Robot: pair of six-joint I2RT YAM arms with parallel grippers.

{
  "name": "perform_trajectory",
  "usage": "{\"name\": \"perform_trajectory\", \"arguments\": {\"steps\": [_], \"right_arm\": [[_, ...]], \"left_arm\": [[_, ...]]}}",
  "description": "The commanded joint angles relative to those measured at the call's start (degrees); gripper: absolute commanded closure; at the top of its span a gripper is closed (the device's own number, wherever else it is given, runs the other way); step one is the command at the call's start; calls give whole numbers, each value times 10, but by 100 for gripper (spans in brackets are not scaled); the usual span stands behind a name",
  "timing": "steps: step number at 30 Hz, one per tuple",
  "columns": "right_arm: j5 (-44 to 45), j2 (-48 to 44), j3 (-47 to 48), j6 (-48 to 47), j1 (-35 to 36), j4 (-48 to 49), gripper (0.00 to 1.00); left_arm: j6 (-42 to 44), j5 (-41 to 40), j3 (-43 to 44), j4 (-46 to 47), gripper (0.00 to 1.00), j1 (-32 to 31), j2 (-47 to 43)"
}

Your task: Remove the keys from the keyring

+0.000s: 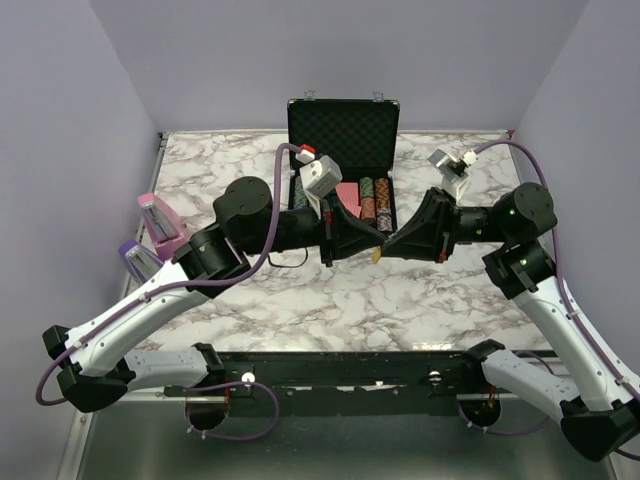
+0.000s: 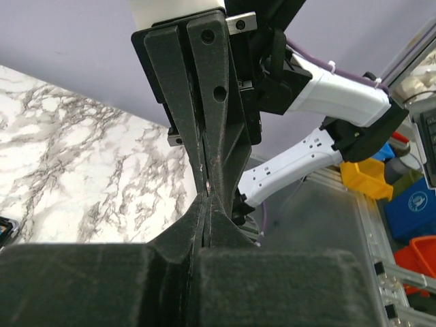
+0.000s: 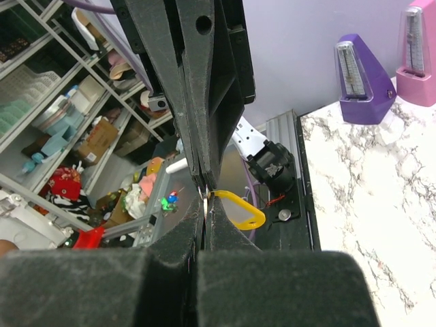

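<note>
Both arms reach in over the middle of the marble table (image 1: 330, 300) and meet tip to tip, raised above the surface just in front of the open black case (image 1: 343, 125). The left gripper (image 1: 374, 240) has its fingers pressed fully together, and so does the right gripper (image 1: 396, 243), the two pairs of tips pointing at each other and touching at one spot. The keyring (image 3: 245, 212) sits at that meeting point: its yellow body sticks out sideways from the joined tips in the right wrist view and shows as a small yellow tab hanging just under them from above. Which of the two pinches actually grips it I cannot tell, as the fingers hide the contact. A thin silvery sliver (image 3: 206, 201) shows right at the pinch, too small to say whether it is one of the keys. A purple metronome (image 1: 137, 257) and a pink metronome (image 1: 160, 222) stand at the table's left edge, well apart from the grippers
</note>
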Motion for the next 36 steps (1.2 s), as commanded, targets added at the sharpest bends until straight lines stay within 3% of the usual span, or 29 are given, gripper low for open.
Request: {"name": "perform_trajectory", "arguments": {"steps": [1,21,25,30,36], "right_arm": [[-3,1,-4,1,12,11,99],[-5,3,3,-20,26,-14,99],[-4,4,4,-27,28,-24,99],[1,7,5,-32,32,-31,99],[10,9,6,-34,34,-29,99]], "left_arm": [[42,63,36,-80,100,-4,28],[79,118,92,-160,100,8,63],[63,110,92,-148,73,12,57],[35,47,91,-134,48,13,35],[-21,-38,21,-65,47,14,-29]]}}
